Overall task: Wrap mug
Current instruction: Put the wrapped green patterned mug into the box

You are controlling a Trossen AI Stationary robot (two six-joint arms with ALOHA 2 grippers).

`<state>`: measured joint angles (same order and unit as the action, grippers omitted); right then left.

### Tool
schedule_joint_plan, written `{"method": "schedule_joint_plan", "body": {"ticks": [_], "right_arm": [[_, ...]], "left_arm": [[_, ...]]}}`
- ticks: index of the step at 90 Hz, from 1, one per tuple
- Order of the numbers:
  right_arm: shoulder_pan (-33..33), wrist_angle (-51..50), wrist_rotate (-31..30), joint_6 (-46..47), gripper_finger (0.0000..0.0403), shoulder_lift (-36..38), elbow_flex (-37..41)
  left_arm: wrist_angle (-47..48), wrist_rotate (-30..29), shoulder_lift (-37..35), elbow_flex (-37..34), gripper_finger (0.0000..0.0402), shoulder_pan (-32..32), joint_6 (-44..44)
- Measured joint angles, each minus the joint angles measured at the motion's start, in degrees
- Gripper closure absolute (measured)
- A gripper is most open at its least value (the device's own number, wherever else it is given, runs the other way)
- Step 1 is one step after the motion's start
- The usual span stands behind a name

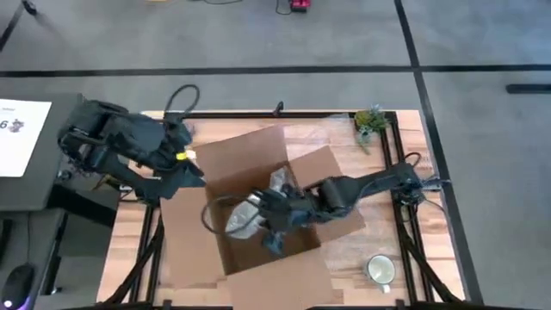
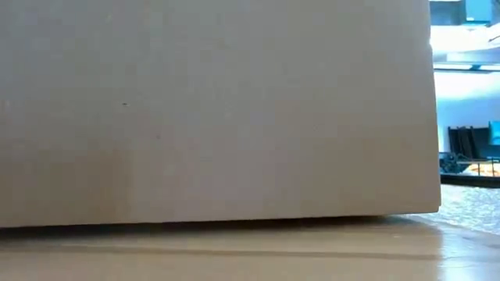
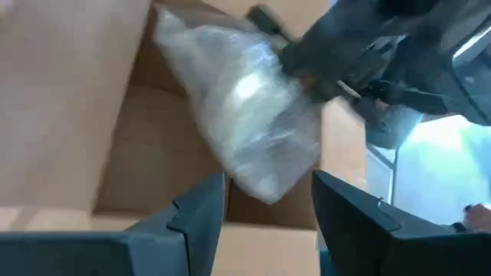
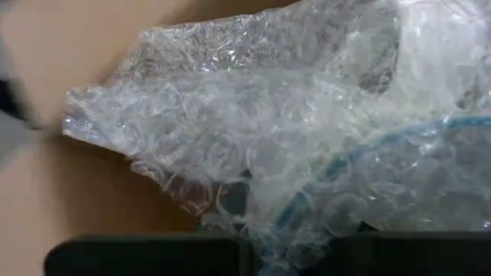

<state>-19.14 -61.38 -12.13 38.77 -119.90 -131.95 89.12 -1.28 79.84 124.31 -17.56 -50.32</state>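
An open cardboard box (image 1: 245, 159) stands in the middle of the table. Inside it lies a bundle of bubble wrap (image 1: 244, 217); in the right wrist view a blue curved line (image 4: 360, 157) shows through the wrap. My right gripper (image 1: 269, 220) reaches into the box from the table's right and is shut on the bundle. My left gripper (image 1: 191, 170) hovers open over the box's left flap, pointing at the bundle (image 3: 245, 115) and touching nothing. A bare mug (image 1: 380, 269) stands on its base on the table at the near right. My right gripper pinches a bunched part of the bubble wrap (image 4: 288, 218) between its two fingers, several layers thick. The arm comes at it from the table's right, slanting down into the box. Whether the bundle rests on the box floor or hangs clear, I cannot tell.
A small potted plant (image 1: 370, 120) stands at the far right corner. The box's flaps (image 1: 284, 280) spread out toward the near and far edges. In the low view the box's wall (image 2: 211, 109) blocks nearly everything. Clear bubble wrap lies along the table's right side.
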Motion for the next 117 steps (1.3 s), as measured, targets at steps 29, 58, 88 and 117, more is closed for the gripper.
{"method": "schedule_joint_plan", "body": {"ticks": [29,58,88,117], "right_arm": [[3.3,-12.9,4.5,3.7,0.0385,-5.8,0.1],[3.0,-17.1,4.6,9.7,0.0385,-5.0,0.0],[3.9,-8.4,3.0,-4.7,0.0385,-5.0,-1.3],[6.3,-1.2,2.9,-34.9,0.0385,-5.0,3.2]], "left_arm": [[0.5,8.3,0.8,-9.6,0.0226,-17.5,-12.4],[0.7,-9.0,0.4,-20.3,0.0226,-29.2,-22.2],[-4.5,-23.3,0.0,-32.5,0.0226,-30.4,-21.8],[-8.4,-31.1,0.1,-33.5,0.0226,-29.8,-20.8]]}}
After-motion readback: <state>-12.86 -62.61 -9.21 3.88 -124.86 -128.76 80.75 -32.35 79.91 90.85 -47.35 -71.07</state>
